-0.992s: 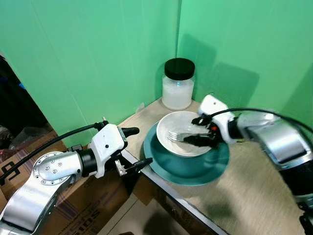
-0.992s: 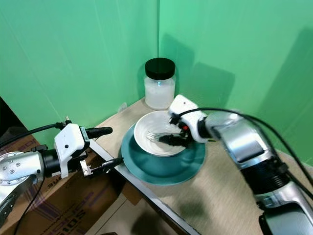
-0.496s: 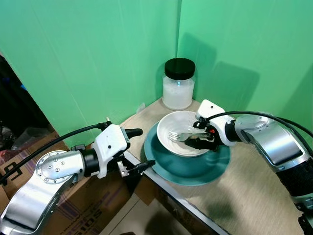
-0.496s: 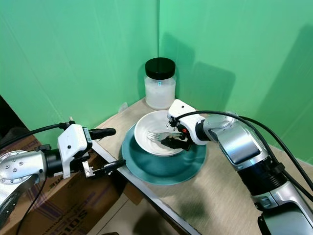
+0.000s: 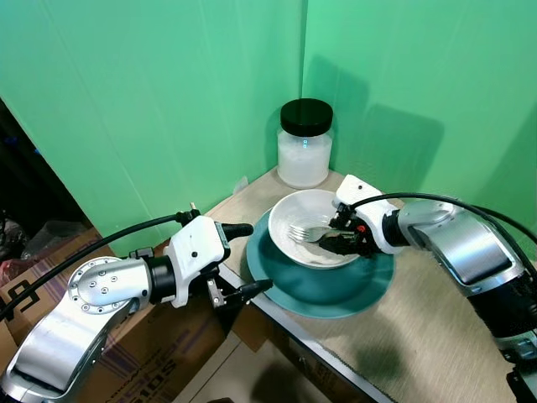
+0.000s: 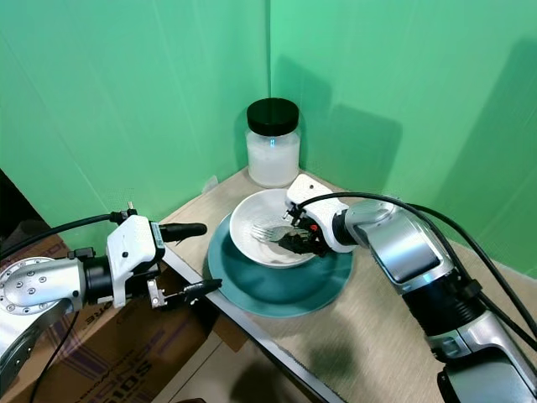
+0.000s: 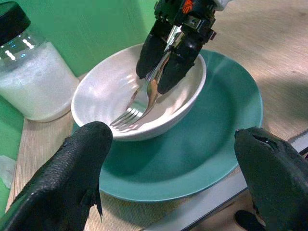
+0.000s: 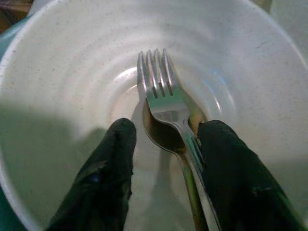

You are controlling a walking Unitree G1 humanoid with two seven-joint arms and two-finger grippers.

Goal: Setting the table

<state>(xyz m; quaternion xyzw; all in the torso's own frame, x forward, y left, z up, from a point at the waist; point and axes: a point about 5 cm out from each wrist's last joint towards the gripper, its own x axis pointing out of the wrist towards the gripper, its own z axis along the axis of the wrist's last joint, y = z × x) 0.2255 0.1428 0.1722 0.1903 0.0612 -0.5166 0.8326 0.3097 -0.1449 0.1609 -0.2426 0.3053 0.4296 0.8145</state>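
fork (image 8: 166,103) between open right fingers (image 8: 226,159) inside bowl (image 5: 295,217); left fingers (image 7: 82,173) released.

Black-lidded jar (image 5: 304,143) — cardboard boxes (image 5: 138,357) below.

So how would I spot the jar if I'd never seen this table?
Look to the far corner of the wooden table, where the two green walls meet. Behind the teal plate and its white bowl stands the jar: clear glass, white contents, and the one thing there with a black lid.
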